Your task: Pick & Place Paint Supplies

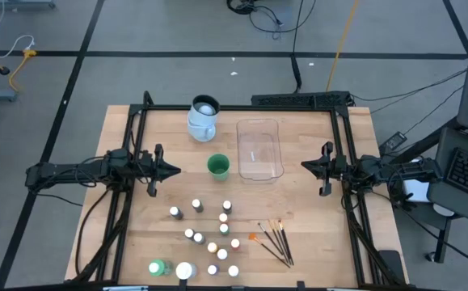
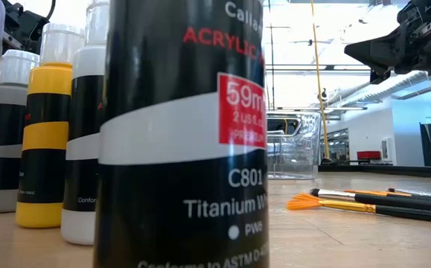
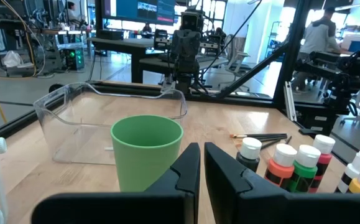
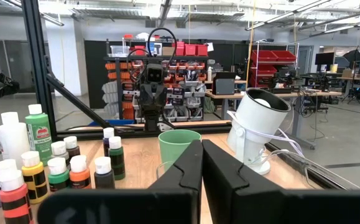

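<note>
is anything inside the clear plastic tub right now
No: in the high view the clear tub shows only bare wood and a small white strip at its bottom, while the paint bottles and brushes lie apart from it on the table.

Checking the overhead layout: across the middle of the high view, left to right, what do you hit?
Left gripper → jug → green cup → clear tub → right gripper. Paint bottles and brushes lie nearer the front edge, off this line.

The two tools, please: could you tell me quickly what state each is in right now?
Left tool: closed, holding nothing, at the table's left edge.
Right tool: closed, holding nothing, at the right edge.
</note>
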`<action>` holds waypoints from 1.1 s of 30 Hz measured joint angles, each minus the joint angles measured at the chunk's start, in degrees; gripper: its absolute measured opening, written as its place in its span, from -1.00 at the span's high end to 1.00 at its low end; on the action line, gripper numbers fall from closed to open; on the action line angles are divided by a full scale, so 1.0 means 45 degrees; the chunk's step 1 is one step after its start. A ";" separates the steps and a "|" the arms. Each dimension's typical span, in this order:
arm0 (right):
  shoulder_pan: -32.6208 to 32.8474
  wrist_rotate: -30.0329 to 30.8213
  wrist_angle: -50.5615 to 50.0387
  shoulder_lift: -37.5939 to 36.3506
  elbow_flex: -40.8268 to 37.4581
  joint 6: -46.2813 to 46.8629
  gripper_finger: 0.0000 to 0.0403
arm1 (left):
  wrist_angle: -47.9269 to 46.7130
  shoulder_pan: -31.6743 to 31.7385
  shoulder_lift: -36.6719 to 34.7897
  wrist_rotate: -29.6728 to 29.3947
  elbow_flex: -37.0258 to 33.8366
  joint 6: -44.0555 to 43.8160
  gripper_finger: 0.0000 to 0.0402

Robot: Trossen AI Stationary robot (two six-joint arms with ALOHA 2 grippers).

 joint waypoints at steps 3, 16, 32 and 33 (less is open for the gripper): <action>0.0000 -0.0001 0.0047 0.0001 0.0001 0.0000 0.98 | 0.0039 0.0002 -0.0002 -0.0001 0.0000 0.0019 0.87; -0.0001 -0.0005 0.0155 0.0000 0.0001 0.0457 0.98 | 0.0022 0.0004 0.0000 0.0000 0.0000 0.0017 0.87; -0.0004 0.0315 0.0624 0.0000 0.0000 -0.1561 0.98 | 0.0022 0.0000 0.0000 0.0002 0.0000 0.0017 0.87; 0.0007 0.0301 0.0693 0.0000 0.0000 -0.1449 0.98 | 0.0018 0.0000 0.0000 0.0000 0.0000 0.0017 0.87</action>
